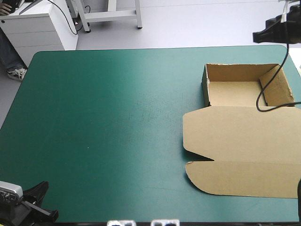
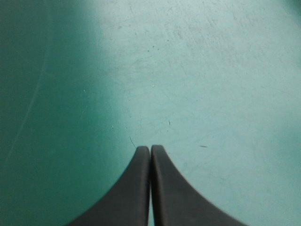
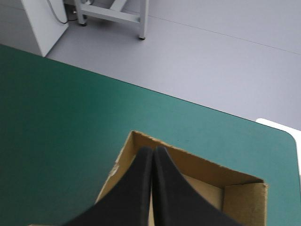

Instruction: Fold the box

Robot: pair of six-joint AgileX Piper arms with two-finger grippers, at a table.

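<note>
The brown box [image 1: 235, 94] lies at the right of the teal-green table as an open tray with raised walls, its lid [image 1: 244, 150] flat toward the near edge. My right gripper [image 1: 257, 36] hangs shut above the tray's far right corner, holding nothing. In the right wrist view its black fingers [image 3: 153, 150] meet in an arch over the tray's wall [image 3: 197, 165]. My left gripper [image 1: 43, 203] hangs low over the table's near left corner, far from the box. It is shut [image 2: 150, 149] over bare cover [image 2: 211, 70].
The lid reaches out to the table's right edge. The teal-green cover [image 1: 103, 122] is bare across the left and middle. A white cabinet [image 1: 42, 28] and a metal frame [image 1: 113, 14] stand beyond the far edge.
</note>
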